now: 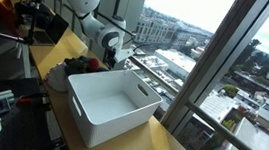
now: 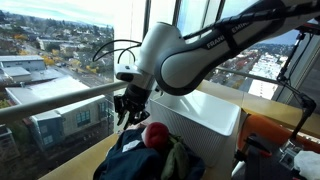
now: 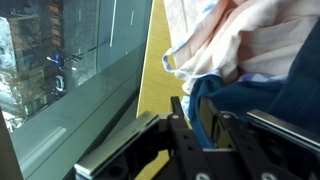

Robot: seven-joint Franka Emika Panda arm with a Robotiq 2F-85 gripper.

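My gripper [image 2: 125, 113] hangs fingers-down over a pile of clothes [image 2: 140, 158] on a wooden tabletop by the window; it also shows in an exterior view [image 1: 111, 55]. In the wrist view the two fingers [image 3: 192, 108] stand close together with a fold of a dark blue garment [image 3: 250, 95] below them. A pale pink and white cloth [image 3: 230, 35] lies just beyond the blue one. A red item [image 2: 155, 135] sits on top of the pile. The fingertips themselves are in view above the cloth.
A large white plastic bin [image 1: 147, 112] stands next to the pile, also seen in an exterior view [image 2: 205, 110]. The yellow wooden tabletop [image 3: 155, 75] runs along a floor-to-ceiling window [image 3: 70, 70]. Cables and equipment [image 1: 19, 23] sit at the back.
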